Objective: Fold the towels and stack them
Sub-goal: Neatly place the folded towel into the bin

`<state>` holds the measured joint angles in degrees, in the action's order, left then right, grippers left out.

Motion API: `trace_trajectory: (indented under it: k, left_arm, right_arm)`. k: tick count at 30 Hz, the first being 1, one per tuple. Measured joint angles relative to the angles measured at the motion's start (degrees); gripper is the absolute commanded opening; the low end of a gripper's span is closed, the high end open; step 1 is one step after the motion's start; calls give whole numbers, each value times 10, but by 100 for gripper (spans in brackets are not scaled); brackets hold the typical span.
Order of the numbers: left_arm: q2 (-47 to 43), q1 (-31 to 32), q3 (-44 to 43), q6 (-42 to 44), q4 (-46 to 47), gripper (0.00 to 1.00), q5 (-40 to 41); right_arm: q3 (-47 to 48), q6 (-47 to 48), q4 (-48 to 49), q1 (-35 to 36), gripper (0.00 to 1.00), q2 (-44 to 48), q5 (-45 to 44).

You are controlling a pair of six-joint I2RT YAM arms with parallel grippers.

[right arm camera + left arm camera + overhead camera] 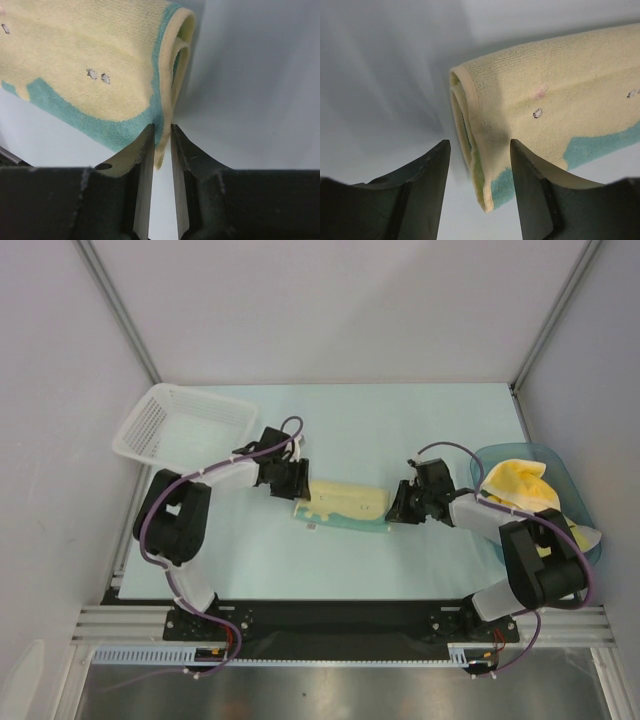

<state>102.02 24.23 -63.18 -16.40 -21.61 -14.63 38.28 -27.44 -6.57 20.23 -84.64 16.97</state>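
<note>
A folded towel point(345, 504), pale yellow with teal patches, lies on the table between my two grippers. My left gripper point(299, 489) is at its left end. In the left wrist view the jaws point(480, 167) stand open, with the towel's folded corner point(492, 192) hanging between them and a gap on each side. My right gripper point(394, 509) is at the towel's right end. In the right wrist view it point(161, 134) is pinched on the towel's point(90, 45) yellow-edged corner. More yellow towels point(520, 485) are heaped in the blue tub at the right.
A white mesh basket point(180, 425) stands at the back left, just behind the left arm. The blue translucent tub point(575, 495) sits at the table's right edge beside the right arm. Grey walls and metal frame posts close in the back and sides.
</note>
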Motion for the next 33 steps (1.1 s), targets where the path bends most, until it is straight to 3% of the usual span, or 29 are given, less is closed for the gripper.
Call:
trace_trajectory:
  k: [10, 16, 21, 25, 27, 28, 31, 32, 33]
  left_arm:
    - [21, -2, 1, 5, 13, 58, -8]
    - [24, -3, 2, 4, 23, 54, -18]
    - [26, -3, 6, -2, 33, 39, -24]
    - [33, -3, 6, -11, 35, 18, -26]
    - [35, -2, 6, -19, 36, 0, -28]
    - [35, -2, 6, -21, 37, 0, -30]
    - [35, -1, 6, -27, 36, 0, -31]
    - [35, -1, 6, -30, 35, 0, -29]
    - [35, 0, 4, -32, 32, 0, -25]
  right_arm:
    - [-15, 1, 19, -3, 22, 0, -20]
    - [-23, 0, 29, -3, 22, 0, -21]
    - [-23, 0, 32, -2, 24, 0, -21]
    - [-23, 0, 32, -1, 26, 2, -21]
    - [-23, 0, 30, 1, 29, 10, -21]
    - [-23, 0, 28, 1, 32, 15, -20]
    - [-23, -2, 20, 2, 51, 40, -19]
    - [-23, -3, 17, 2, 67, 50, -18]
    - [-22, -4, 13, 3, 74, 61, -18]
